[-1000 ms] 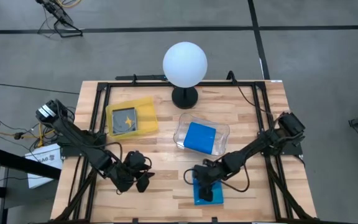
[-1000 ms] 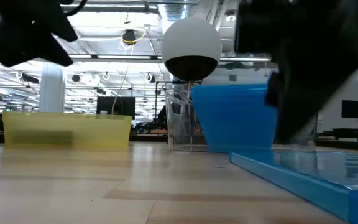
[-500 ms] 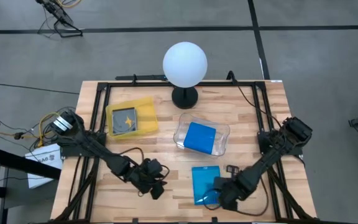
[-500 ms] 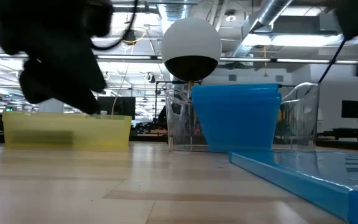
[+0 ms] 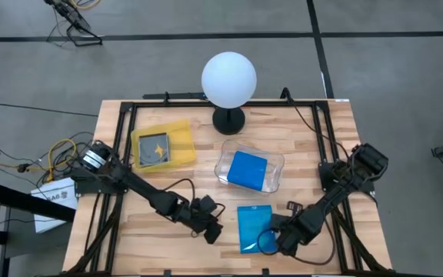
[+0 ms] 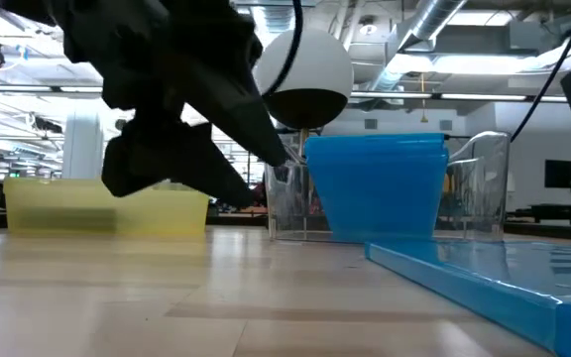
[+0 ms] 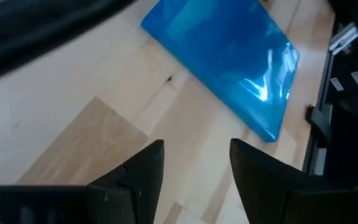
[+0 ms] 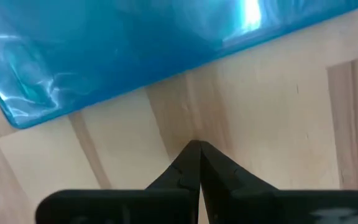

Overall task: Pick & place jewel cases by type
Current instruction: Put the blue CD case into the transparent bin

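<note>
My left gripper (image 5: 210, 228) had swung in beside the blue jewel case (image 5: 253, 227), fingers spread; my right gripper (image 5: 277, 240) sat pressed together. Next, I judged, straddle its edge.

The right wrist view cuts off the blue jewel case (image 8: 135, 43)
</note>
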Controlling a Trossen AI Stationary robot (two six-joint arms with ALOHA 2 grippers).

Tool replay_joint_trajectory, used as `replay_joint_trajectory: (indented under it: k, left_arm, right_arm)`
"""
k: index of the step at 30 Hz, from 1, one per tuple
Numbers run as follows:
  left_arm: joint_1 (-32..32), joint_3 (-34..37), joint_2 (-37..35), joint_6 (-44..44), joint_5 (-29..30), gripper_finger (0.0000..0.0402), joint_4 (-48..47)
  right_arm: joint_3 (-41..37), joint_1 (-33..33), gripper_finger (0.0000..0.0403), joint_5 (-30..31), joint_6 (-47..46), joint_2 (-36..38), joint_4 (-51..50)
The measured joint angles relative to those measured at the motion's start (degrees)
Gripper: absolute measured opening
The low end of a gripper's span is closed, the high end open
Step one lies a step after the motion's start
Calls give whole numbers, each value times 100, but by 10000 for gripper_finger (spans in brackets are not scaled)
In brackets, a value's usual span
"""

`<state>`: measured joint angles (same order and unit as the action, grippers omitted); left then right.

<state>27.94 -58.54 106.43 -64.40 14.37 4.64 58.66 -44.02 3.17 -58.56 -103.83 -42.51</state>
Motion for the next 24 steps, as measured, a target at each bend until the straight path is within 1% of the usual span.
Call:
replay_joint_trajectory:
  k: [7,13,17,24]
  left_arm:
    - [-171,-304,548,-114,-407,176,390]
    - [-318,-676,1014,-3,-646,176,403]
    - [-388,-803,1183,28,-664,176,429]
    - [-407,-798,1204,90,-558,176,474]
  right_arm:
    - [-84,197,0,219,382,-7,369]
    - [-88,255,0,261,639,-17,459]
    - [-89,254,0,302,657,-22,486]
    - [-93,249,0,363,679,-31,541]
